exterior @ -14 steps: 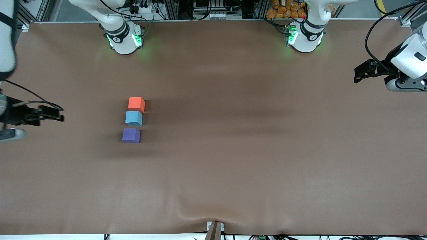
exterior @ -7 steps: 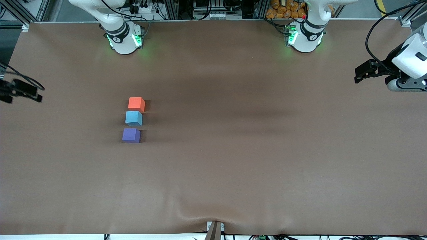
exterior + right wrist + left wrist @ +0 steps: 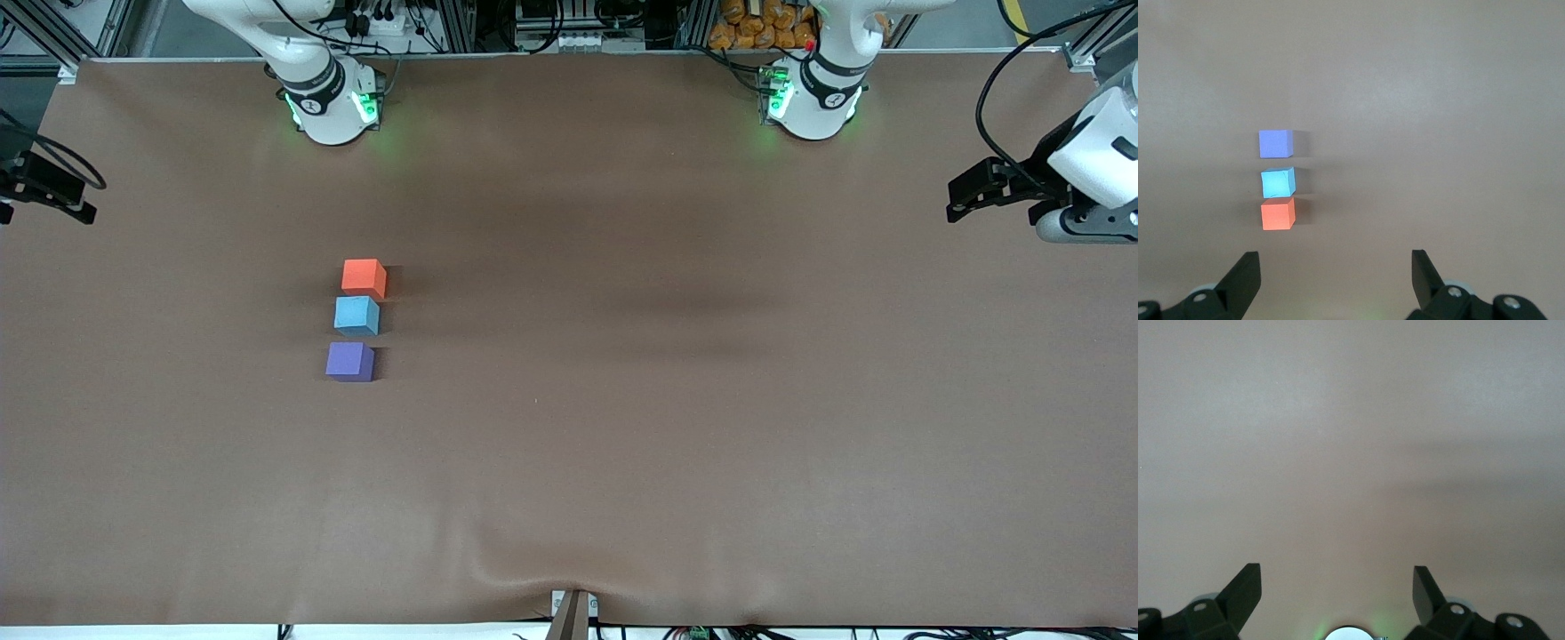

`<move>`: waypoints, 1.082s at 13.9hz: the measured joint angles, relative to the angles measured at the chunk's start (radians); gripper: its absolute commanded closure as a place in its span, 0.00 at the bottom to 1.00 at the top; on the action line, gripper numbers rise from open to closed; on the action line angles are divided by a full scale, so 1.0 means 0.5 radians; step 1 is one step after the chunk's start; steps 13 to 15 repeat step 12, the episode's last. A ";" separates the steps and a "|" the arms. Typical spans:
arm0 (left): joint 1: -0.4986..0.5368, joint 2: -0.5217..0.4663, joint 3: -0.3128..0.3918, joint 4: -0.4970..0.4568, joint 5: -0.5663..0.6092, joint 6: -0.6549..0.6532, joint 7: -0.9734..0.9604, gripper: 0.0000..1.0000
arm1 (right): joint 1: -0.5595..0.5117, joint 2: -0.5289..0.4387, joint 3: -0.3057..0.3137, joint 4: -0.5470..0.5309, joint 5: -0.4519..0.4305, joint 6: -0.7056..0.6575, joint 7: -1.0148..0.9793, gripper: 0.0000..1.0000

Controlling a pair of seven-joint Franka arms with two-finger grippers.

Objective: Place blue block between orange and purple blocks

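The orange block [image 3: 364, 276], the blue block [image 3: 356, 316] and the purple block [image 3: 349, 362] stand in a short row on the brown table. The blue block is in the middle, the orange one farthest from the front camera and the purple one nearest. Small gaps separate them. The right wrist view shows the same row: purple block [image 3: 1275, 143], blue block [image 3: 1278, 182], orange block [image 3: 1278, 214]. My right gripper [image 3: 1335, 257] is open and empty, off at the right arm's end of the table [image 3: 62, 197]. My left gripper [image 3: 1336, 572] is open and empty, waiting over the left arm's end [image 3: 956, 203].
The brown table cover [image 3: 622, 400] has a small wrinkle at its front edge [image 3: 533, 569]. The two arm bases [image 3: 331, 107] [image 3: 811, 100] stand along the edge farthest from the front camera.
My right gripper has drawn away from the blocks toward the right arm's end of the table and toward the robots' edge. The blocks and the left arm have stayed put.
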 measured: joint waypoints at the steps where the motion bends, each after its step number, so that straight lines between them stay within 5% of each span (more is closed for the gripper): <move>1: 0.001 0.000 0.000 0.006 0.000 0.000 0.004 0.00 | 0.000 -0.013 0.002 -0.026 -0.002 0.010 0.002 0.00; 15: 0.010 0.029 0.008 0.007 0.000 0.107 0.090 0.00 | 0.012 -0.017 0.016 -0.043 -0.043 0.038 0.002 0.00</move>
